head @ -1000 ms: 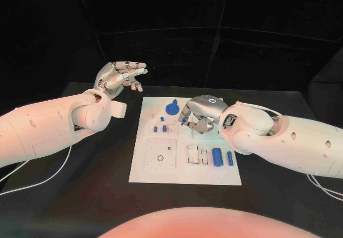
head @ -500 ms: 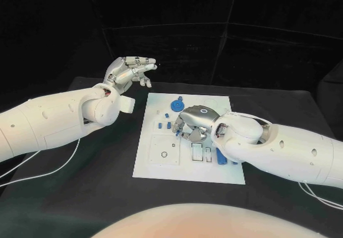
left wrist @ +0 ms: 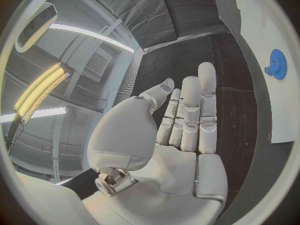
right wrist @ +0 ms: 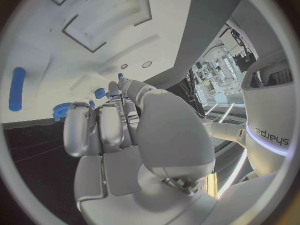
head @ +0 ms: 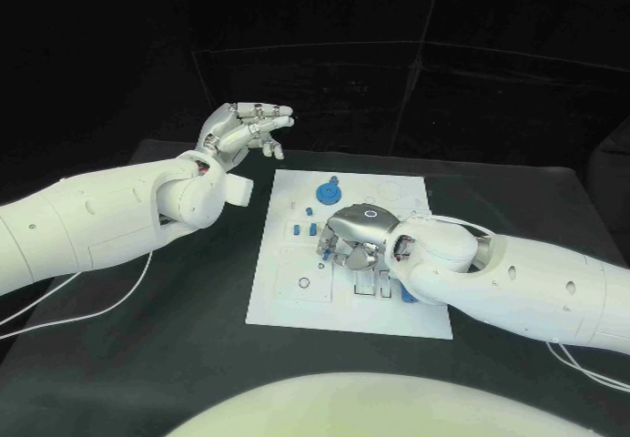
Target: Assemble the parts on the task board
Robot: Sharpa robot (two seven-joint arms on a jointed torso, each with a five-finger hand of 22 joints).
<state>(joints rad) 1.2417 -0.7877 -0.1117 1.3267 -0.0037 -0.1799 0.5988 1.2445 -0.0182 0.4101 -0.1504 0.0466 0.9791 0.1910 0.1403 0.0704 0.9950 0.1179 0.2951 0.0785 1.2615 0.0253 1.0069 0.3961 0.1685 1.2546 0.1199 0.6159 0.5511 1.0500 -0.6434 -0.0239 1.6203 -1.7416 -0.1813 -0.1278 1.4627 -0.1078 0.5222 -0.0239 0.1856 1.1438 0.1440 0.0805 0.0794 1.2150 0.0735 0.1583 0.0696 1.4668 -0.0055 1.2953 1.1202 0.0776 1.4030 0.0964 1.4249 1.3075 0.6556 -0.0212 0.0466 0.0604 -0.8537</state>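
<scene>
Left hand: your left hand (head: 244, 130) is raised past the far-left corner of the board, fingers straight and side by side, nothing in it. In the wrist view the left hand (left wrist: 181, 130) shows a bare palm. Looks parked out of the way so the right arm has room.
Right hand: the right hand (head: 352, 238) is low over the middle of the board, fingers curled down among the small blue pieces (head: 309, 230). They're clamped on a small blue piece; it shows between the tips. The wrist view has the right hand (right wrist: 112, 130) with fingers closed on a blue peg (right wrist: 100, 93).
Board: the white board (head: 296, 305) lies flat mid-tabletop (head: 157, 328), cut-out slots on its near half.
Parts: blue gear (head: 329, 192) sits at the far end of the board, well apart from both hands. A blue cylinder (head: 411, 295) lies near the right edge, partly behind the right forearm. Another cylinder (right wrist: 17, 88) lies loose in the right wrist view.
Step, my read: a pick or seat of a small peg, mid-board.
Risk: curled fingers are crowded by neighbouring pieces; you could nudge one.
</scene>
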